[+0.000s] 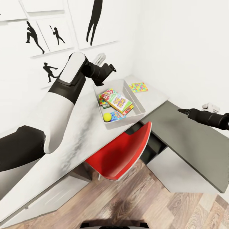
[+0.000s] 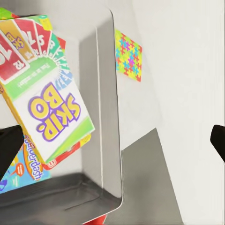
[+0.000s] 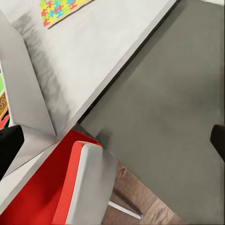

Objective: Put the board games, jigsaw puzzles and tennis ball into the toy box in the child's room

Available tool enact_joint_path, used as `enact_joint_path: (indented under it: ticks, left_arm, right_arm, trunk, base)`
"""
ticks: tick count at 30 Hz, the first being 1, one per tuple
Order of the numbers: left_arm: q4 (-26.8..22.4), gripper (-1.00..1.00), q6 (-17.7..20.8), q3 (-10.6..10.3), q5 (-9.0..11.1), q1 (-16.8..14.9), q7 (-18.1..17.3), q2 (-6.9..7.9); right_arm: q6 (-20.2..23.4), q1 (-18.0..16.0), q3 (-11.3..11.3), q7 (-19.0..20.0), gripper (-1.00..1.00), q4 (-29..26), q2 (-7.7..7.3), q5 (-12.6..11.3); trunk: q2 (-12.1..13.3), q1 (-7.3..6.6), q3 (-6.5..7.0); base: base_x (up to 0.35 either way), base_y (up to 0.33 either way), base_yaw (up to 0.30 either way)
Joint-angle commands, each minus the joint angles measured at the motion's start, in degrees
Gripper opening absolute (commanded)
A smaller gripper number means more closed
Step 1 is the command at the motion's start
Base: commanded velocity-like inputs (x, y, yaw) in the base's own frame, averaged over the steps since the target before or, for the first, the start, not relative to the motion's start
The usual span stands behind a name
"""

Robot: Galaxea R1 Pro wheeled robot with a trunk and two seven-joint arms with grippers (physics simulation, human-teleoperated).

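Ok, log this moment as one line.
toy box: Skip-Bo on top, ball inside | puzzle on table, outside box | left end effector open above box | right end effector open, empty

I see a smooth, faintly glossy grey toy box (image 1: 137, 105) holding glossy printed cardboard. At my 6 o'clock, the wood-plank floor (image 1: 152, 203) looks matt; the red chair (image 1: 127, 152) looks like shiny plastic.
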Motion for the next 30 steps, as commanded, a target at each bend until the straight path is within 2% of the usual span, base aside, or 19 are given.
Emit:
enact_joint_path:
  ticks: [1,18,30]
  left_arm:
    - [-0.1,1.00,0.0,0.0,0.4,0.0,0.5,0.00]
    - [-1.3,1.00,-0.1,-0.2,0.4,-0.1,0.2,0.00]
    - [-1.5,1.00,-0.1,-1.5,0.4,-0.1,0.2,0.00]
  right_arm:
    - [0.2,-0.1,0.0,-0.6,1.00,0.0,-0.02,-0.6]
    - [0.2,0.1,0.1,-0.5,1.00,0.0,0.07,-0.7]
    - [0.2,1.2,0.2,-0.6,1.00,0.0,0.10,-0.7]
  trunk:
    - [-0.1,0.03,-0.09]
    - [-0.1,0.03,-0.09]
    - [-0.1,0.03,-0.09]
  base:
    - [0.000,0.000,-0.223]
    - [0.000,0.000,-0.266]
    - [0.000,0.000,-0.280]
